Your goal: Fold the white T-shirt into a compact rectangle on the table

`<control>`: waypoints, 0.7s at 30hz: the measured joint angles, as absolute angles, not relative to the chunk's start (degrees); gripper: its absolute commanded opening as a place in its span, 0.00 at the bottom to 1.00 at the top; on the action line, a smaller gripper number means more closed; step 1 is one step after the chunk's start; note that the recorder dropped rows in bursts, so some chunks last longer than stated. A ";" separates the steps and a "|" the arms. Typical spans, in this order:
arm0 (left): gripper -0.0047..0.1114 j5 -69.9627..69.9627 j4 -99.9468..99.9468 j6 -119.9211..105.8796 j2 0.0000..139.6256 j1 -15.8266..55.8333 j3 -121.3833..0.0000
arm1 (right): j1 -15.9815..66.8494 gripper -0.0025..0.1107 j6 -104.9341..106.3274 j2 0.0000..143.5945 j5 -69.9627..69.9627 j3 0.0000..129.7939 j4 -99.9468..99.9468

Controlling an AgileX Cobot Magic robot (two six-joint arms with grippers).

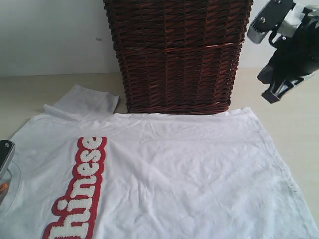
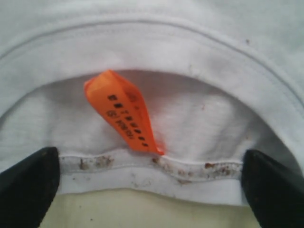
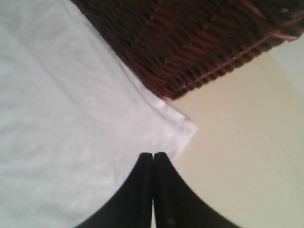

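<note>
- The white T-shirt [image 1: 189,169] lies spread flat and front-up on the table [image 1: 299,114], its red patch [image 1: 82,189] showing. Nothing is folded over yet, so I judge the folding has not begun.
- The left gripper [image 2: 151,187] has its fingers wide apart, with the rear neckband [image 2: 156,173] running between them. The orange tag [image 2: 124,114] lies just beyond the tips, inside the neck opening.
- That stance looks set for a pinch on the neckband (a firm, stitched edge that should not slip). Whether the pads touch cloth I cannot tell.
- The right gripper [image 3: 153,164] has its fingers pressed together, holding nothing. It is raised above the table, with the shirt's hem corner [image 3: 183,128] just ahead of the tips.
- The wicker basket [image 1: 174,55] stands just beyond that corner, and the shirt's edge runs along its foot, so room past the fingertips is tight there.
- On the bare side of the right fingers the table is open, probably the easier way in. The fingers must part before taking the corner.
</note>
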State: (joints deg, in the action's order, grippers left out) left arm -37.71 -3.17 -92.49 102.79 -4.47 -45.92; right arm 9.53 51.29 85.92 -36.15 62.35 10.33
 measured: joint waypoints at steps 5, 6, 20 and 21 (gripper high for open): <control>0.94 -37.71 -3.17 -92.49 102.79 -4.47 -45.92 | 13.32 0.23 42.12 89.02 -48.29 62.66 -12.82; 0.94 -37.71 -3.17 -92.49 102.79 -4.47 -45.92 | 13.32 0.30 41.59 90.03 -50.55 62.53 -14.36; 0.94 -37.71 -3.17 -92.49 102.79 -4.47 -45.92 | 13.43 0.75 51.44 104.32 -51.29 59.50 -11.59; 0.94 -37.71 -3.17 -92.49 102.79 -4.47 -45.92 | 13.43 0.75 52.31 105.20 -51.11 59.50 -11.59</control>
